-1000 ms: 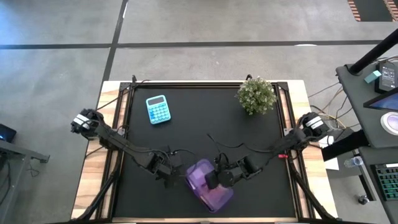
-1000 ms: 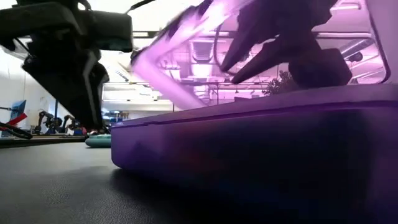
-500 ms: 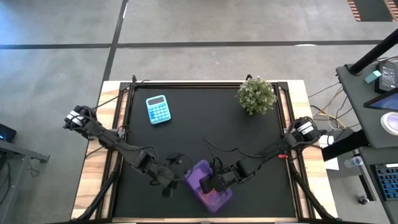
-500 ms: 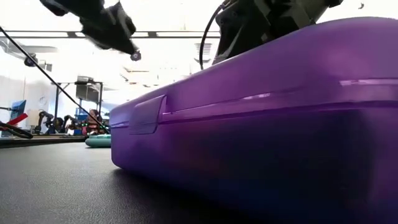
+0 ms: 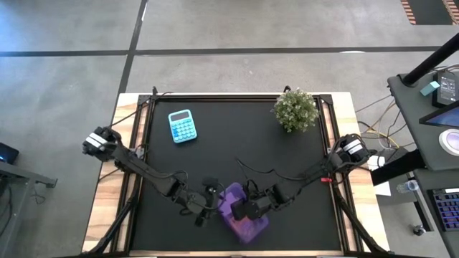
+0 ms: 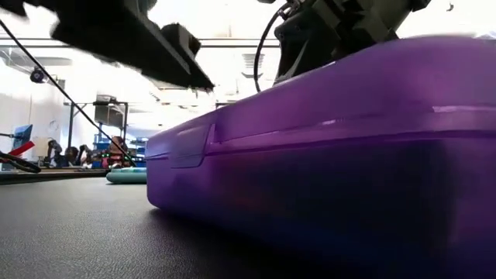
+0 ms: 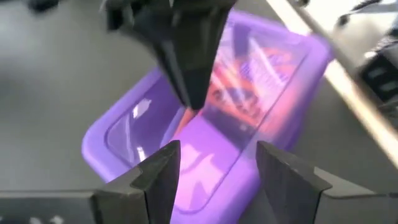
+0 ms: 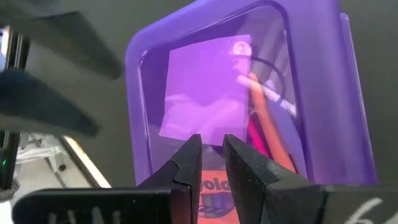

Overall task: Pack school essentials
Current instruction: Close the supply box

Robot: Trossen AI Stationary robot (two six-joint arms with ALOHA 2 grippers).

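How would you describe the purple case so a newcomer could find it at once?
Start at the black table and go to its near edge, midway between the two arms. There the translucent purple case lies shut, the right gripper resting on its lid. Unlike the blue calculator and green plant, it is see-through, with stationery showing inside.

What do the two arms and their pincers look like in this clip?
Both arms are dark and slim, with pale housings at their bases and thin black cables looping off them. The left pincer and right pincer each have two flat, black, tapering fingers.
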